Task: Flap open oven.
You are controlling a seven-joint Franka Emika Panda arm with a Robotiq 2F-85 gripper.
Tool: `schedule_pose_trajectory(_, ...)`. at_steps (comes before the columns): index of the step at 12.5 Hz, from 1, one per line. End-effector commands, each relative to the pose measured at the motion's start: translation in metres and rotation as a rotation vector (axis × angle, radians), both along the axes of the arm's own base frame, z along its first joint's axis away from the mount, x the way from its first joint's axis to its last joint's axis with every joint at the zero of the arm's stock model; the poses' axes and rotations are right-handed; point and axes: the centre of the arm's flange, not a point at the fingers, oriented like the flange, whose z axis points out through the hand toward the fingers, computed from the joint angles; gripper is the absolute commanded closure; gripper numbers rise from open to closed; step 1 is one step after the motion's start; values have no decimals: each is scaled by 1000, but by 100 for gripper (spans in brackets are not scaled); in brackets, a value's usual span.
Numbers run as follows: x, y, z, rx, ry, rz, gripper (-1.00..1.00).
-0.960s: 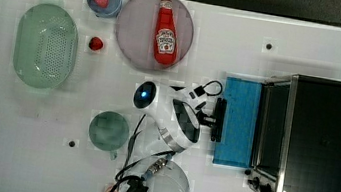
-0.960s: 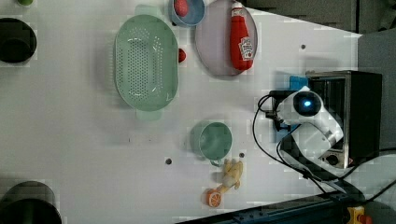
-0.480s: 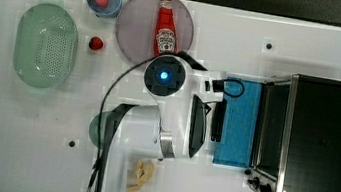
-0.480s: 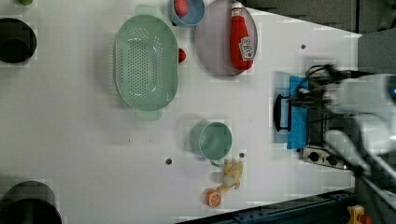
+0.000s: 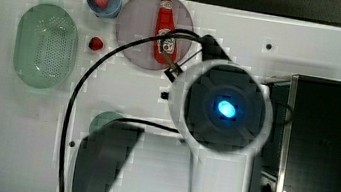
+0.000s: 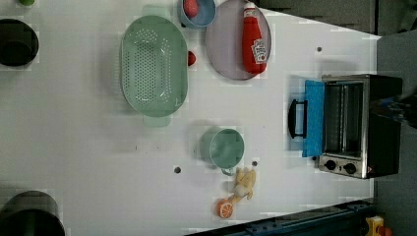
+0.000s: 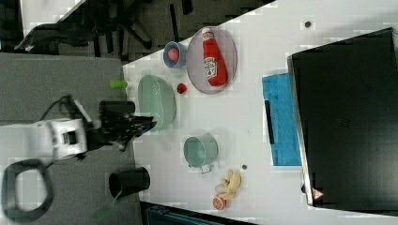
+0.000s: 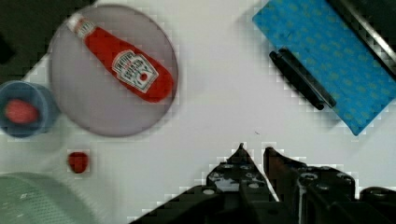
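The oven (image 6: 378, 128) stands at the left view's right, its black top (image 7: 347, 117) and silver frame showing. Its glass door (image 6: 313, 118) lies folded down flat on the table, looking blue, with the black bar handle (image 6: 295, 118) at its outer edge. The wrist view shows the door (image 8: 336, 60) and handle (image 8: 301, 79) far below. My gripper (image 8: 254, 151) hangs high above the table, apart from the handle, open by a narrow gap and holding nothing. In the right view the gripper (image 7: 141, 125) shows at the left. In the top view the arm's wrist (image 5: 227, 109) covers the door beside the oven (image 5: 322, 147).
A ketchup bottle (image 6: 254, 37) lies on a grey plate (image 6: 226, 54). A green colander (image 6: 153, 66), a green cup (image 6: 223, 147), a blue bowl (image 6: 196, 10), a small red item (image 6: 191, 58) and toy food (image 6: 238, 189) sit on the white table (image 6: 74, 137). Black cups (image 6: 17, 42) stand at the left view's left.
The arm has risen from beside the door handle toward the top camera, growing large in the top view. The door lies folded down throughout.
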Motion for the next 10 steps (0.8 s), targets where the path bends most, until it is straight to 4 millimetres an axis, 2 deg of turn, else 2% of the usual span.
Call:
schedule_pose_trajectory(1,-7,-12,19,17,31,-67,65)
schedule_pose_trajectory(2,-12,-16,32,8,22,-68,65)
schedule_pose_trajectory(5,-28,-20,52,8,76,-182,65)
schedule_pose_trajectory(10,-37,-26,53,6,136,-229,65)
